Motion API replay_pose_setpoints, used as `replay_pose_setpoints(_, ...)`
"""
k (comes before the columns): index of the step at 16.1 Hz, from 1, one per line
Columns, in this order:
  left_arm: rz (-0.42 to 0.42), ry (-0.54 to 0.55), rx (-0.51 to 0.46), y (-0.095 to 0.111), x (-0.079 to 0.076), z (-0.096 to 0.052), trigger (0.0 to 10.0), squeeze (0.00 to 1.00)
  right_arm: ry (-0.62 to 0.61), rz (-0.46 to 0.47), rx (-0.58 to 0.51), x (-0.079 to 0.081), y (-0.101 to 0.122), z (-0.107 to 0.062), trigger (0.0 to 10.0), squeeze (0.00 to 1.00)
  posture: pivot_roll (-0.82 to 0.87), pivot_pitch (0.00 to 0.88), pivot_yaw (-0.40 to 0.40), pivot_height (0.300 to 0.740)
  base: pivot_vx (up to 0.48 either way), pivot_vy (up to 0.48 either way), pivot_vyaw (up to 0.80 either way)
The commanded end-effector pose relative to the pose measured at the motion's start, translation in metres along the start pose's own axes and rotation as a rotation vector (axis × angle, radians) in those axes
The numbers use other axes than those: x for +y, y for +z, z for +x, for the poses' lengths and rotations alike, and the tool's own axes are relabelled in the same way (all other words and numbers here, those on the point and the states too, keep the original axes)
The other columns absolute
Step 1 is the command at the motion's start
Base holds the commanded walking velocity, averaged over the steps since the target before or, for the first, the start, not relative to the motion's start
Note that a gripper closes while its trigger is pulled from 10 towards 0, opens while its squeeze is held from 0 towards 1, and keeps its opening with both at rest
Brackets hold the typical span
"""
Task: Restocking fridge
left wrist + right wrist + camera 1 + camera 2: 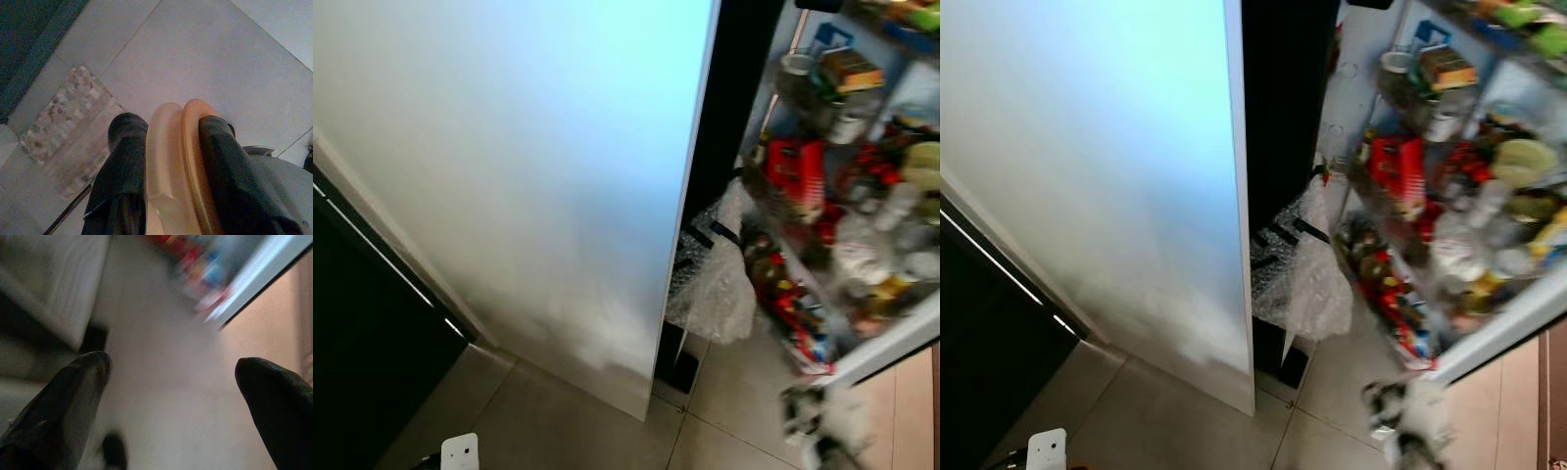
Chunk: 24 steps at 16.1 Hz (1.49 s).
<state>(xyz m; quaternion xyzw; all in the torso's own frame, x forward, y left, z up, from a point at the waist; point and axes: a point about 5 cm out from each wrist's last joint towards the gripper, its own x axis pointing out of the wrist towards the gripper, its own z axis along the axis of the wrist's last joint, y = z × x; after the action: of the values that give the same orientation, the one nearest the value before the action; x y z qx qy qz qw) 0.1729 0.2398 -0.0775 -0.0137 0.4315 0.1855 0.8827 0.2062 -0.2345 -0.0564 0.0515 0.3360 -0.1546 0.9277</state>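
Fridge stands right before the robot, its broad pale door closed on the left of the head views, while to the right a second door hangs open with its shelves crowded with jars, bottles and red packets, all too blurred to name one by one. Between the two, in the dark gap low down, a crumpled sheet of bubble wrap sags toward the tiled floor. A dark cabinet front fills the lower left corner, and a small white object sits at the bottom edge there; what it is cannot be told. The left wrist view gives what the head views do not: the left gripper points down at the floor, its two black fingers clamped on the edge of a pale orange ringed item, perhaps a stack of plastic lids or plates, with a patch of mosaic tile beyond it. The right wrist view, smeared by motion, shows the right gripper with its fingers spread wide apart and nothing between them, aimed over bare floor toward the white bottom edge of the open door and the red packets on its lowest shelf.
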Motion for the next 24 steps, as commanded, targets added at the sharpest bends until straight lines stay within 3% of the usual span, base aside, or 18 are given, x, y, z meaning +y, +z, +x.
replay_pose_setpoints(1, 0.008, -0.036, 0.054, -0.013, -0.007, -0.002, 10.0, 0.0, 0.031, -0.029, 0.1, 0.003, -0.023, -0.006, 10.0, 0.0, -0.03, 0.141, 0.0, 0.74, 0.0, 0.0, 0.0)
replay_pose_setpoints(4, 0.017, -0.038, 0.059, -0.013, -0.007, -0.002, 10.0, 0.0, 0.126, -0.096, 0.233, 0.018, -0.057, -0.018, 10.0, 0.0, -0.03, 0.14, 0.005, 0.74, 0.0, 0.0, 0.0)
replay_pose_setpoints(6, 0.028, -0.042, 0.06, -0.013, -0.007, -0.002, 10.0, 0.0, 0.108, -0.047, 0.283, 0.018, -0.069, -0.023, 10.0, 0.0, -0.03, 0.139, 0.005, 0.74, 0.0, 0.0, 0.0)
replay_pose_setpoints(10, 0.047, -0.048, 0.065, -0.014, -0.007, -0.003, 10.0, 0.0, 0.11, 0.001, 0.309, 0.023, -0.077, -0.028, 10.0, 0.0, -0.03, 0.141, 0.007, 0.74, 0.0, -0.134, 0.0)
replay_pose_setpoints(16, 0.053, -0.048, 0.058, -0.013, -0.006, -0.002, 10.0, 0.0, 0.118, -0.047, 0.336, 0.017, -0.084, -0.031, 10.0, 0.0, -0.02, 0.138, 0.009, 0.74, 0.0, -0.318, 0.0)
replay_pose_setpoints(19, 0.06, -0.049, 0.059, -0.013, -0.006, -0.002, 10.0, 0.0, 0.173, -0.125, 0.344, 0.026, -0.086, -0.033, 10.0, 0.0, -0.03, 0.123, 0.016, 0.74, 0.0, -0.375, 0.67)
replay_pose_setpoints(24, 0.061, -0.06, 0.051, -0.011, -0.009, -0.002, 10.0, 0.0, 0.161, -0.09, 0.349, 0.038, -0.084, -0.031, 10.0, 0.0, -0.03, 0.124, 0.015, 0.74, 0.0, -0.375, 0.16)
